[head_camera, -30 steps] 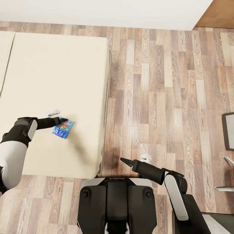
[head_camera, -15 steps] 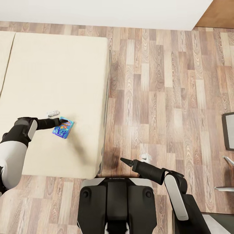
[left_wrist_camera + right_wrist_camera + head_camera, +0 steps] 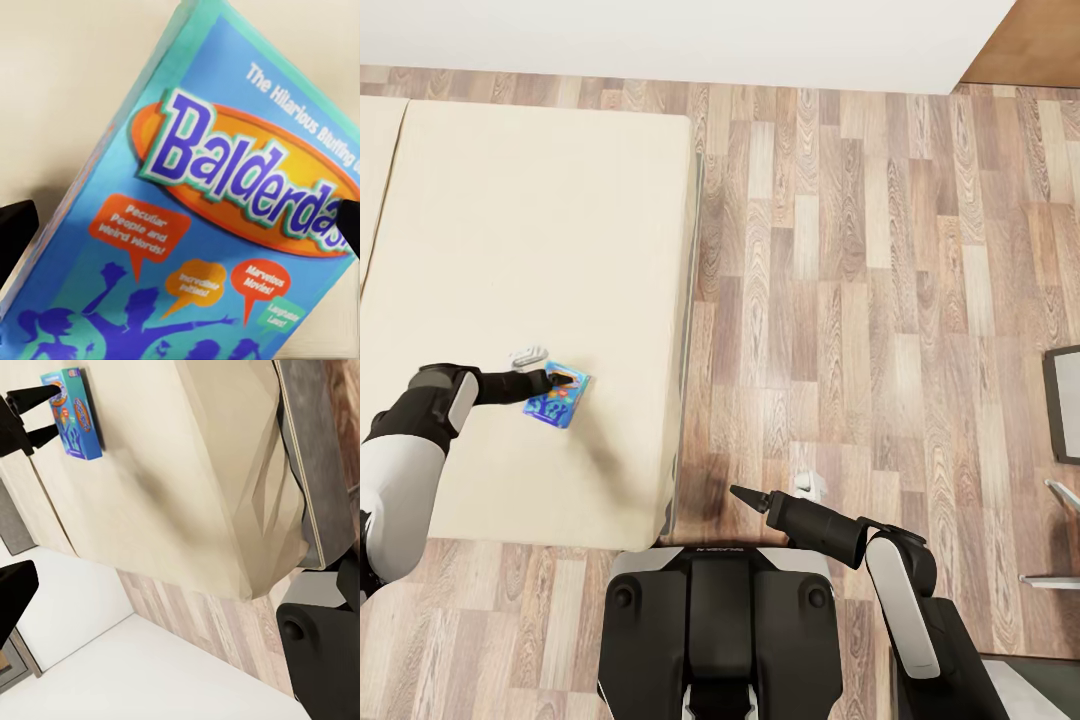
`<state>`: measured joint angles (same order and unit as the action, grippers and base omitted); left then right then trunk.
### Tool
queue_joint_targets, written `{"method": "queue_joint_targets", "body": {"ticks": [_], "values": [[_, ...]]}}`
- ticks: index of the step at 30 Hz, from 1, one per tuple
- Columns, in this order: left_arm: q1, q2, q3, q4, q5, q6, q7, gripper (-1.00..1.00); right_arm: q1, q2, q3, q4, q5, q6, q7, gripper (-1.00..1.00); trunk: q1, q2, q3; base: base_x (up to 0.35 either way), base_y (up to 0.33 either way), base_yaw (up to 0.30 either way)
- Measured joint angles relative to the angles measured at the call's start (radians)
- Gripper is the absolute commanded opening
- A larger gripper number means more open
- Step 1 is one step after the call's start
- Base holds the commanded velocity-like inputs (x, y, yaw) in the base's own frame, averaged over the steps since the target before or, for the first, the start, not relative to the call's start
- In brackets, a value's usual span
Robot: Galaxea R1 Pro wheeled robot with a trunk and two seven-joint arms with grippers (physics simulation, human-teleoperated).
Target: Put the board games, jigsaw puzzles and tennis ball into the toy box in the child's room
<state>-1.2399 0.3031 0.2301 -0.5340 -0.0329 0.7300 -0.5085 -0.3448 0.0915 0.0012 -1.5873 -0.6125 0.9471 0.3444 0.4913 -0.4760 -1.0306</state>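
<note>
A small blue board game (image 3: pixel 557 395) lies flat on the beige mattress of the bed (image 3: pixel 510 220), towards its near right part. My left gripper (image 3: pixel 563 378) hovers open at the box's far end, one fingertip on each side. In the left wrist view the cover (image 3: pixel 195 225) reads "Balderdash", with black fingertips (image 3: pixel 15 236) at the picture's edges. My right gripper (image 3: pixel 745 497) is open and holds nothing, raised above mattress height over the floor by the bed's near corner. The right wrist view takes in the same box (image 3: pixel 75 412) and the left gripper (image 3: pixel 52 411) across the mattress (image 3: pixel 165 495).
Wood-plank floor (image 3: pixel 860 300) stretches to the right of the bed. A white wall (image 3: pixel 660 40) runs along the far side. A dark-framed grey object (image 3: pixel 1065 400) and metal legs (image 3: pixel 1050 578) stand at the right edge. My base (image 3: pixel 720 630) stands at the bed's foot corner.
My left gripper has crept a little further over the blue box, and the box has turned slightly on the mattress. The right arm and the camera have stayed still.
</note>
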Motion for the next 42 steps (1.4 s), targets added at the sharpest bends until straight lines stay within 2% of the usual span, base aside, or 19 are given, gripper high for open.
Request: {"method": "queue_joint_targets", "body": {"ticks": [16,20,30,34,37,42], "values": [[0.001,-0.003,-0.003,-0.003,0.001,0.030,-0.001,1.00,0.000,0.000,0.000,0.000,0.000,0.000,0.000,1.00,0.000,0.000,0.000,0.000,-0.005,0.000],[0.001,-0.001,-0.006,-0.009,-0.015,0.029,0.000,1.00,0.000,0.000,0.000,0.000,0.000,0.000,0.000,1.00,0.000,0.000,0.000,0.000,-0.150,0.000],[0.002,-0.003,-0.004,-0.005,-0.005,0.050,-0.004,1.00,0.000,0.000,0.000,0.000,0.000,0.000,0.000,1.00,0.000,0.000,0.000,0.000,-0.070,0.000],[0.001,-0.002,-0.004,0.018,-0.003,0.051,-0.036,1.00,0.000,0.000,0.000,0.000,0.000,0.000,0.000,1.00,0.000,0.000,0.000,0.000,-0.003,0.000],[0.001,-0.002,-0.006,0.024,-0.022,0.047,-0.065,1.00,0.000,0.000,0.000,0.000,0.000,0.000,0.000,1.00,0.000,0.000,0.000,0.000,0.000,0.000],[0.001,-0.002,-0.006,0.024,-0.017,0.050,-0.081,1.00,0.000,0.000,0.000,0.000,0.000,0.000,0.000,1.00,0.000,0.000,0.000,0.000,0.000,0.000]]}}
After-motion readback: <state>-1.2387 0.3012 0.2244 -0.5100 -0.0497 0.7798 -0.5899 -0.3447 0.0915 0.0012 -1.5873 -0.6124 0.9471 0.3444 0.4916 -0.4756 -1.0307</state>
